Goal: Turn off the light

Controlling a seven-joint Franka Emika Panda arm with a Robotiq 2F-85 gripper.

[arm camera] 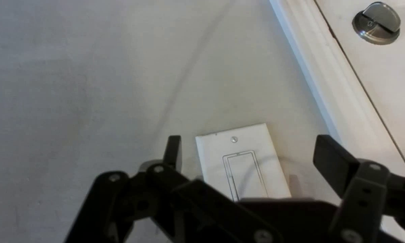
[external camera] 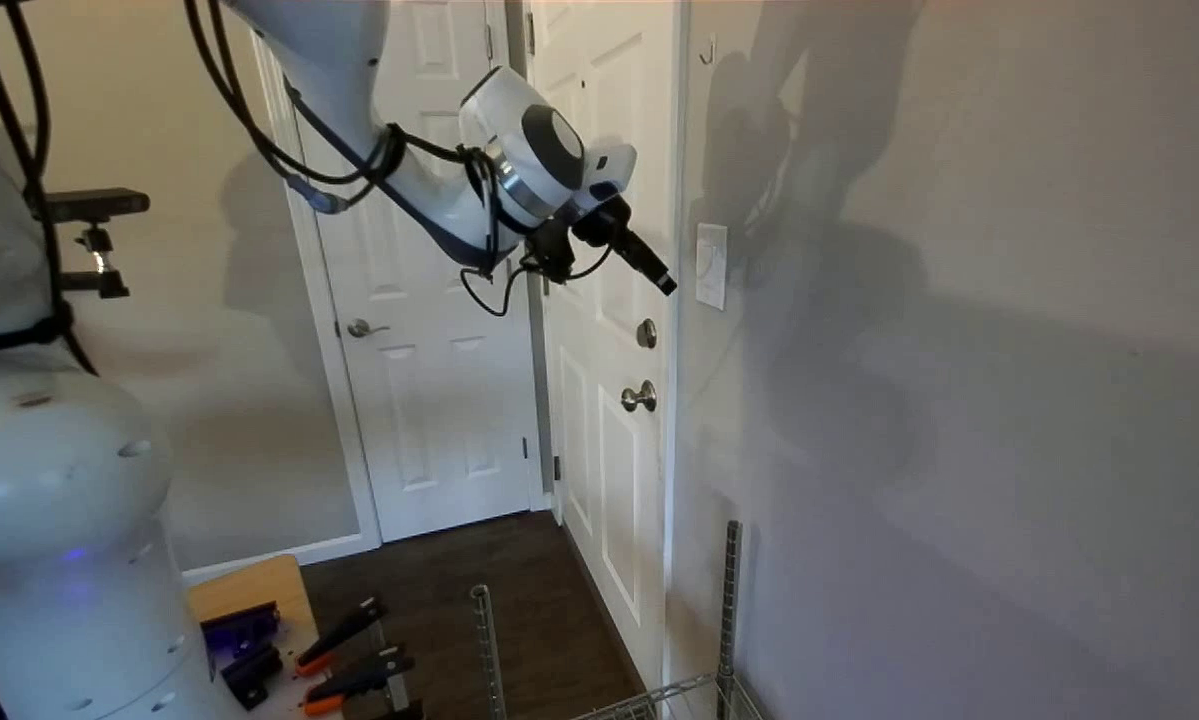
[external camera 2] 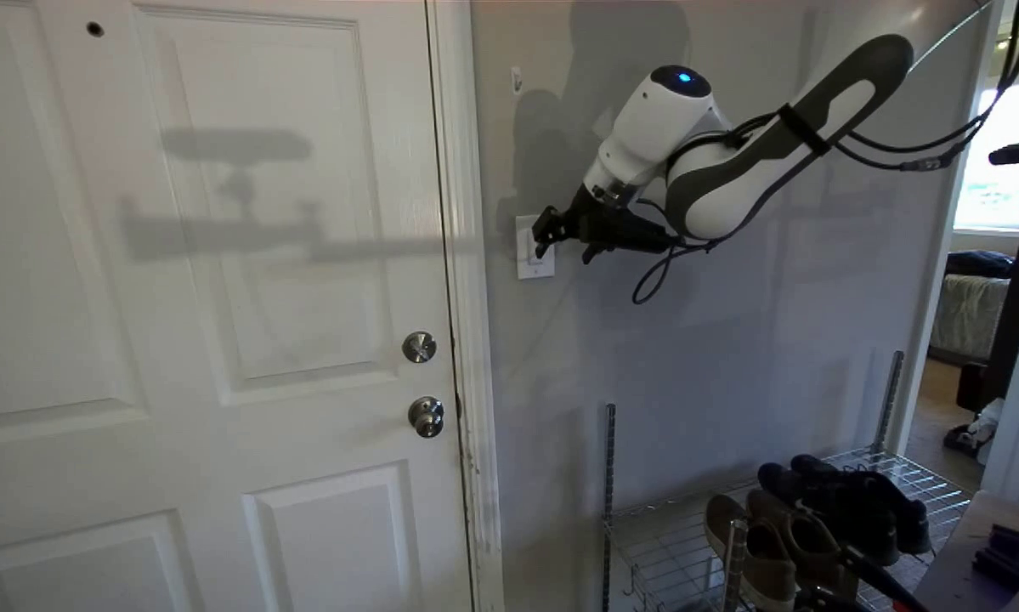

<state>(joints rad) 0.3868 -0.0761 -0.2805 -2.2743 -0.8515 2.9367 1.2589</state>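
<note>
The light itself is out of view. Its switch is a white upright rectangular wall plate with a rocker; it shows in both exterior views [external camera: 711, 266] [external camera 2: 525, 259] and in the wrist view [arm camera: 217, 158]. My gripper [arm camera: 252, 155] is open and empty, with the plate between its spread black fingers in the wrist view. The gripper body hides the plate's lower part there. In an exterior view the gripper [external camera 2: 565, 252] overlaps the plate's right side. In an exterior view the fingertip [external camera: 665, 283] appears just short of the plate, seemingly not touching it.
A white door [external camera 2: 288, 280] with a doorknob [external camera 2: 426, 416] and a deadbolt [external camera 2: 419, 347] stands beside the plate, past the door frame [external camera 2: 467, 340]. A small hook [external camera 2: 517, 80] is above the plate. Below is a wire rack [external camera 2: 662, 544] with shoes [external camera 2: 768, 544] and upright posts [external camera 2: 608, 501].
</note>
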